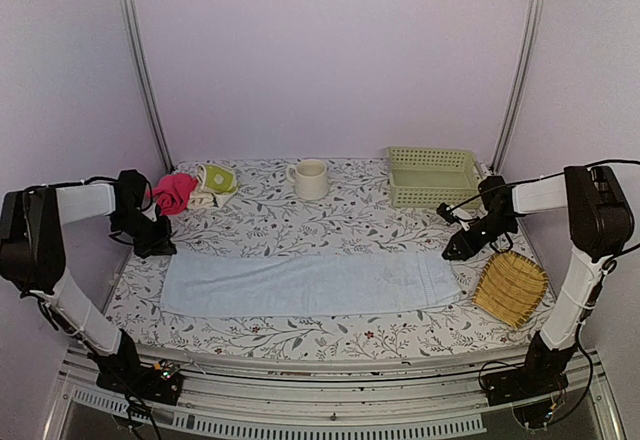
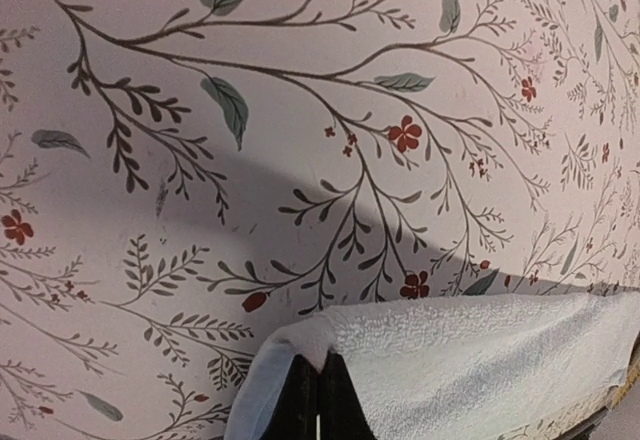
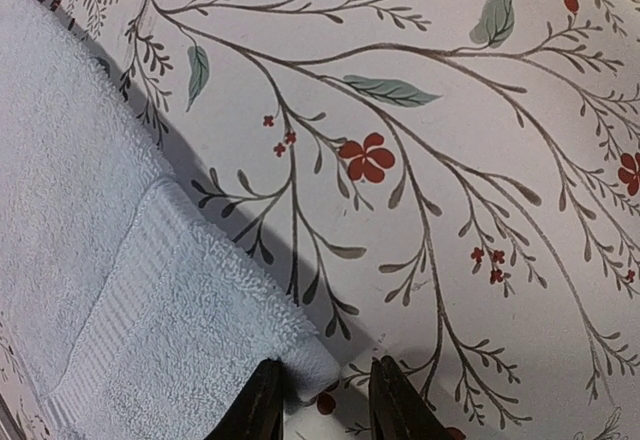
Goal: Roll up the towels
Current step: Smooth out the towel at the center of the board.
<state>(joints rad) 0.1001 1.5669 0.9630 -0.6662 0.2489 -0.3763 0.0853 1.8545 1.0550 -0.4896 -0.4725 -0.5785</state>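
Currently, the pale blue towel [image 1: 310, 282] is lying flat and fully spread on the flowered table cover [image 1: 300, 222], with its long axis running left to right; no part of it is rolled yet. The left gripper [image 2: 317, 380] is sitting at this towel's far left corner with its jaws pressed together on the cloth. A fold of terry is bulging up around the fingertips, which indicates a true pinch on the edge rather than a touch. The right gripper [image 3: 325, 368] is standing at the towel's far right corner with its jaws a narrow gap apart. One finger is overlapping the hemmed corner and the other is sitting over bare cover just beside it, so the corner is lying between them, not visibly pinched. Holding both far corners is probably meant to keep the long edge straight while it is being carried over, so the right jaws need a firm grip on that corner first. The patterned towel [image 1: 217, 179] is lying bunched beyond the blue towel's far left corner, touching a pink cloth [image 1: 174, 193] and untouched by either arm. A mug [image 1: 310, 178] and a green basket [image 1: 430, 196] are standing beyond the blue towel's far edge. A bamboo tray [image 1: 512, 288] is lying just beside its right end.
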